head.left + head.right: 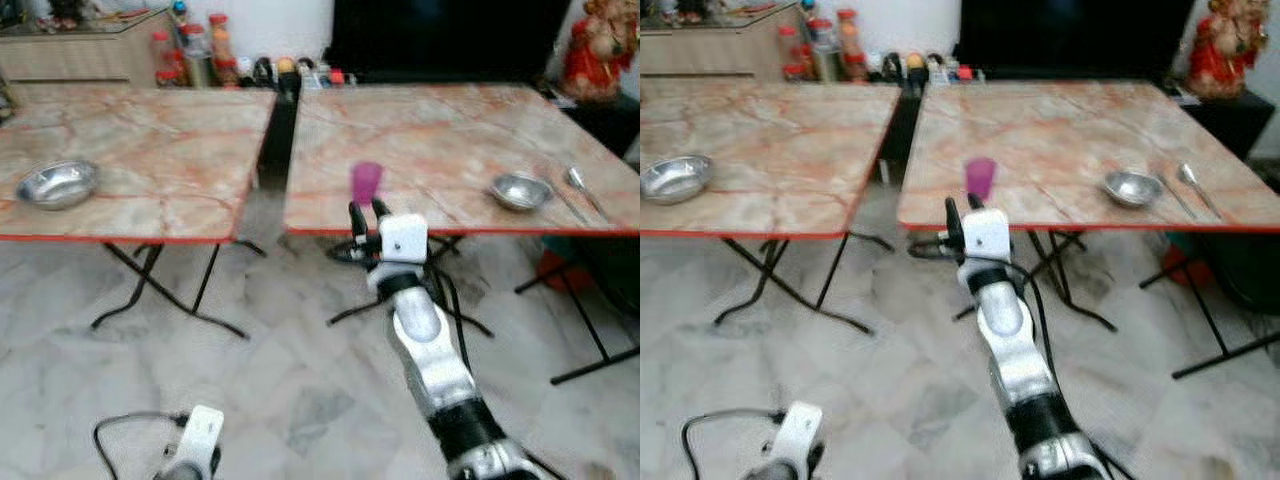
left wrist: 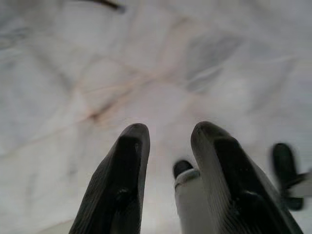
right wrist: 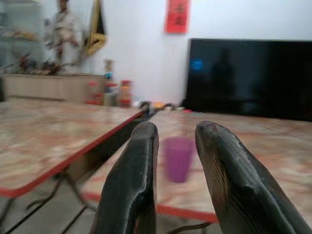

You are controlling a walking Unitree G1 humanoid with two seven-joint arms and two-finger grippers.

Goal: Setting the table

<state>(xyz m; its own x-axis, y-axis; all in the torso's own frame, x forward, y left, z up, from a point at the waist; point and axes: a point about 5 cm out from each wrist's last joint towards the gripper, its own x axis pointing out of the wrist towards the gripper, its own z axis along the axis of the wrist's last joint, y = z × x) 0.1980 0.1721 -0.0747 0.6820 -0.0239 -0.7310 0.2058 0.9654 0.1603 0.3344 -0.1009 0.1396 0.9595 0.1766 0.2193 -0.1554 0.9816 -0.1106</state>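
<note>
A purple cup (image 1: pixel 366 182) stands upright near the front edge of the right marble table (image 1: pixel 440 130). My right gripper (image 1: pixel 365 212) is raised just in front of that edge, open, pointing at the cup (image 3: pixel 178 158) with nothing between its fingers. A small steel bowl (image 1: pixel 520 191) and a spoon (image 1: pixel 582 187) lie at the table's right end. A larger steel bowl (image 1: pixel 57 183) sits on the left table (image 1: pixel 150 140). My left gripper (image 2: pixel 168 134) hangs low over the floor, open and empty.
A narrow gap separates the two folding tables. Bottles and jars (image 1: pixel 195 50) line the wall behind, beside a dark TV (image 1: pixel 440 35) and a red figurine (image 1: pixel 600 45). Black table legs (image 1: pixel 160 290) and a cable (image 1: pixel 130 425) cross the marble floor.
</note>
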